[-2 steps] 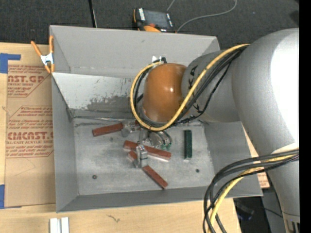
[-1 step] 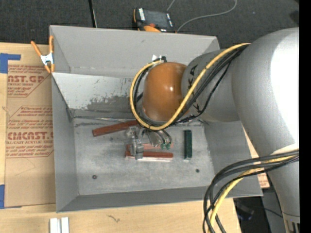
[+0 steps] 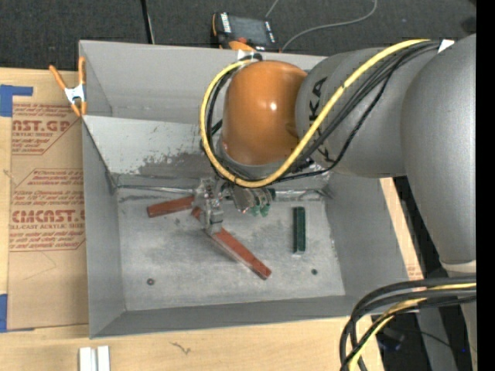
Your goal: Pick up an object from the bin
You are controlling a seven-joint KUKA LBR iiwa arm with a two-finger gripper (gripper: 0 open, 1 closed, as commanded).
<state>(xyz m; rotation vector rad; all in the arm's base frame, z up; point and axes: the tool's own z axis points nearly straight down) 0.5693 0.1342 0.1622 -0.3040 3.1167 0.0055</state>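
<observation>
Gripper (image 3: 210,212) low over the bin floor, centre-left; spread or closed: cannot tell. Its tip meets the upper end of a diagonal red-brown stick (image 3: 243,254). Second red-brown stick (image 3: 171,206) just left. Dark green bar (image 3: 298,229) apart, right.

Looks like a robotics lab from my end: industrial arm (image 3: 433,122), cable bundles (image 3: 433,288), grey metal bin (image 3: 100,207) on a wooden desk (image 3: 232,350).

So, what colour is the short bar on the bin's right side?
The bar is dark green; see the camera view.
</observation>
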